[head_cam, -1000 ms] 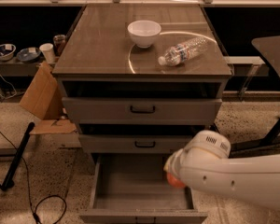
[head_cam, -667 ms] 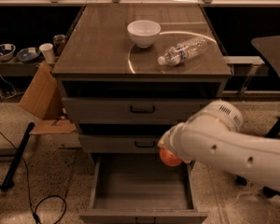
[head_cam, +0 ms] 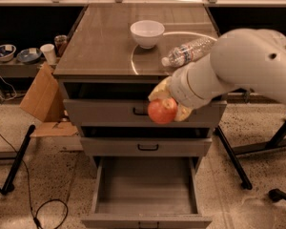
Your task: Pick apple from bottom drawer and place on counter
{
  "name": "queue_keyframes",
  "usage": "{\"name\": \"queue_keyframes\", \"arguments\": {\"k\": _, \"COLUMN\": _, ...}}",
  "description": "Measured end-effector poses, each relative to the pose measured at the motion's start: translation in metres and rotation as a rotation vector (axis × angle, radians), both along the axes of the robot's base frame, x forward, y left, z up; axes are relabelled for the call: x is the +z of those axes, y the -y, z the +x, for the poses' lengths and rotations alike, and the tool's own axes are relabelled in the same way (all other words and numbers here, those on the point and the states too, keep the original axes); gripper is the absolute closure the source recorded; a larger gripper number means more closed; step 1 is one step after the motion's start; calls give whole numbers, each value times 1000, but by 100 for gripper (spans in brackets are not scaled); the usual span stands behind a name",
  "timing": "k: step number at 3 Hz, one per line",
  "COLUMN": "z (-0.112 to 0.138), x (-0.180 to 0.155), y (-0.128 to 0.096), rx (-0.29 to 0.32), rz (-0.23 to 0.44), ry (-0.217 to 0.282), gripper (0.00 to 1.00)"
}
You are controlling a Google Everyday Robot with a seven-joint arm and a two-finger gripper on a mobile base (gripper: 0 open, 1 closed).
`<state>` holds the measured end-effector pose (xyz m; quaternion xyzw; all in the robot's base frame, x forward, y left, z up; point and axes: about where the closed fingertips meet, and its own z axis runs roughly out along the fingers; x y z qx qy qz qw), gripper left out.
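Item: apple (head_cam: 162, 110). Small, round, reddish-orange, with a paler yellowish area toward its upper edge; smaller than the white bowl (head_cam: 147, 33). Location: centre of the frame, held in the air in front of the top drawer (head_cam: 100, 112), below the front edge of the counter (head_cam: 100, 42) and well above the bottom drawer (head_cam: 145, 220).

Holder: gripper (head_cam: 169, 104), at the end of a thick white arm (head_cam: 243, 61) entering from the right of the frame. Its pale yellowish fingers (head_cam: 157, 92) are clamped on the apple, one above left, one below right.

Bottom drawer: pulled out, lower centre of the frame, flat grey interior showing.

Middle drawer (head_cam: 145, 147): closed, black handle.

Counter: glossy grey-brown top, upper centre, with a pale ring mark. On it: the white bowl, upright; a clear plastic bottle (head_cam: 188, 51) lying on its side, just right of the bowl.

Surroundings: cardboard (head_cam: 43, 99) leaning at the cabinet's left side; black cable (head_cam: 47, 209) on the speckled floor, lower left.
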<state>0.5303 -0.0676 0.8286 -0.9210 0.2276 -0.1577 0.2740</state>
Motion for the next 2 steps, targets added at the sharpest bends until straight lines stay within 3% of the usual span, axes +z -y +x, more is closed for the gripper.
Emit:
{"name": "queue_keyframes", "arguments": {"k": 1, "z": 9, "x": 47, "y": -26, "rx": 57, "rz": 81, "ry": 57, "gripper": 100}}
{"name": "queue_keyframes", "arguments": {"k": 2, "z": 6, "x": 81, "y": -49, "rx": 66, "rz": 147, "ry": 106, "gripper": 100}}
